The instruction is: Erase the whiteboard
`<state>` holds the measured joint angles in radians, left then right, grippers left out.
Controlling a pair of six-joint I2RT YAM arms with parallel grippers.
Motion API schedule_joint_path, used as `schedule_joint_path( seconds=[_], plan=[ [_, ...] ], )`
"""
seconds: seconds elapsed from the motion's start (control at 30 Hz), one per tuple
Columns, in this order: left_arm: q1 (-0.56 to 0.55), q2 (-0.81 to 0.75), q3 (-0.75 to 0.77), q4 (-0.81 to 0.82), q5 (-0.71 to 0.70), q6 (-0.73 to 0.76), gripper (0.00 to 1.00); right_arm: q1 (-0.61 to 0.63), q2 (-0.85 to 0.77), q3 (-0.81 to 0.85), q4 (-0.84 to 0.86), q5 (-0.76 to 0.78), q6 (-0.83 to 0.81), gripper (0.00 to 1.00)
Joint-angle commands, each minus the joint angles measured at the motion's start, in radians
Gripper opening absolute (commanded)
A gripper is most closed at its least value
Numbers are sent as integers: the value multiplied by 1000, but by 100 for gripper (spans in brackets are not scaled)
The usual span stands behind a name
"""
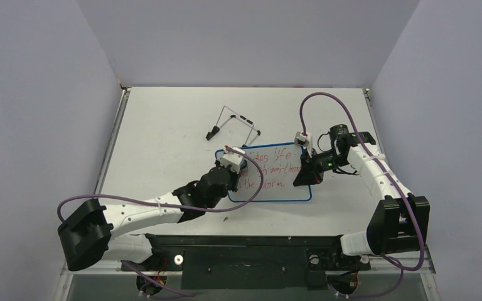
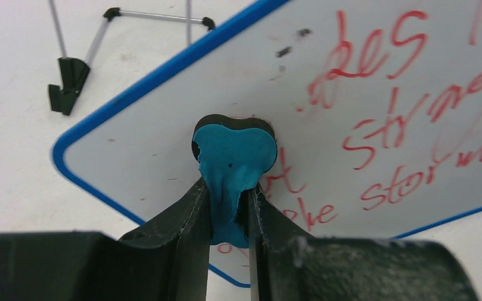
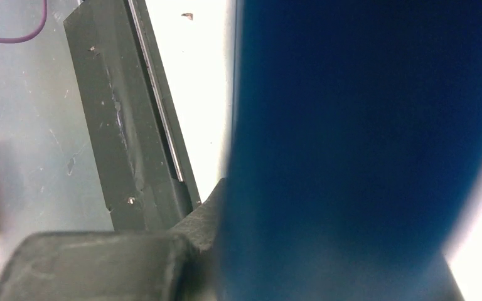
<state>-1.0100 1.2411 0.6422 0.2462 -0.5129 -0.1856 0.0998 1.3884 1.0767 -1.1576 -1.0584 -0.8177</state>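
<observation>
The whiteboard is held tilted above the white worktop [image 1: 163,125], near its centre, slightly toward the right, face up, blue rim intact. Red handwriting [image 2: 408,113] covers most of the whiteboard's surface; the part nearest the left corner is bare except for faint dark specks. The left arm [image 1: 138,216] reaches in from the near left, and its tool [image 1: 230,163] sits over the whiteboard's left end. The right arm [image 1: 376,175] bends in from the right, and its tool [image 1: 305,170] is at the whiteboard's right edge. The black wire stand [image 1: 232,123] lies detached on the worktop just behind the whiteboard, apart from it. In the left wrist view the left tool is pinching a blue-faced eraser [image 2: 233,157] with a black backing, its pad squeezed between both fingers and its head against the whiteboard's surface. In the right wrist view a blurred dark-blue mass fills the frame beside one visible finger [image 3: 100,263]; the right tool is clamped on the whiteboard's edge.
</observation>
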Motion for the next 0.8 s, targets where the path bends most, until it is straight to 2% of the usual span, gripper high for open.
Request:
schedule_joint_path(
  seconds=[0.0, 0.3, 0.5, 0.77],
  plan=[
    [-58, 63, 101, 81, 3, 13, 0, 17, -2, 36, -20, -45, -58, 0],
    [-95, 139, 194, 69, -43, 18, 0, 18, 0, 37, -22, -46, -60, 0],
    [-79, 151, 275, -53, -188, 62, 0, 19, 0, 36, -22, -46, -61, 0],
    [-85, 170, 269, -89, -192, 62, 0, 18, -2, 36, -24, -44, -63, 0]
  ],
)
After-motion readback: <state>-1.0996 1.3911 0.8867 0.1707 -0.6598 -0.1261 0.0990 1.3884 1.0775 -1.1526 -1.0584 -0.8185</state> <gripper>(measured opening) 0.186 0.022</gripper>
